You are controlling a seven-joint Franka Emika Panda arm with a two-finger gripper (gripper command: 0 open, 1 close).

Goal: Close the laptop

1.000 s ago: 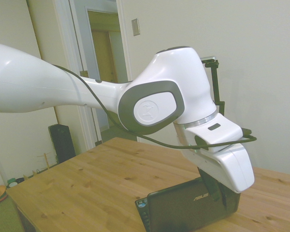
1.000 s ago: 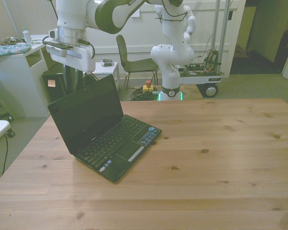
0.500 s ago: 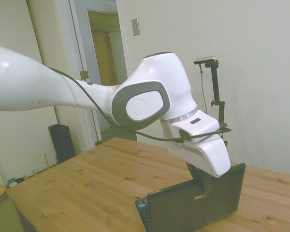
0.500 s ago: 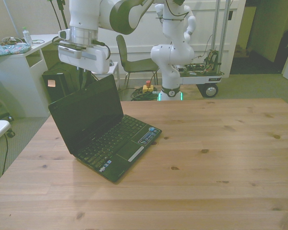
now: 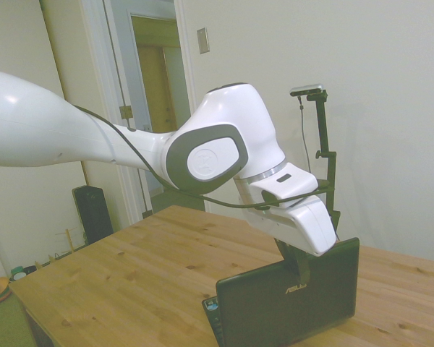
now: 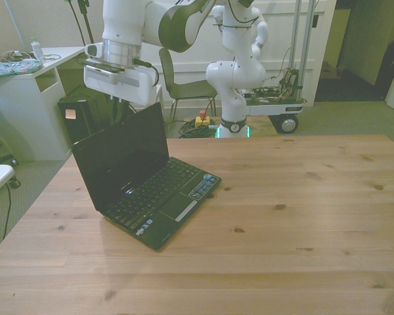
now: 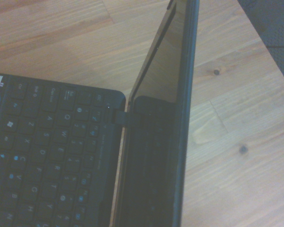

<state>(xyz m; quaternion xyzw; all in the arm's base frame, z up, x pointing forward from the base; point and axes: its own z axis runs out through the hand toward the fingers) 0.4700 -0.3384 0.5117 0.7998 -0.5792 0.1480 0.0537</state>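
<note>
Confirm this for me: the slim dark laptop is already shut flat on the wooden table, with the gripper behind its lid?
Not shut. The front view shows the slim dark laptop open, screen upright on the wooden table; the gripper is behind its lid.

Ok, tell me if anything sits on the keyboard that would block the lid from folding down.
Nothing visible does. The laptop has a bare keyboard, and the gripper is right behind the lid.

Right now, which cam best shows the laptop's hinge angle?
Front view: the laptop shows its screen raised past upright over the keyboard. Side view gives only the lid's back, with the gripper against it. Wrist view sees the lid edge-on.
</note>
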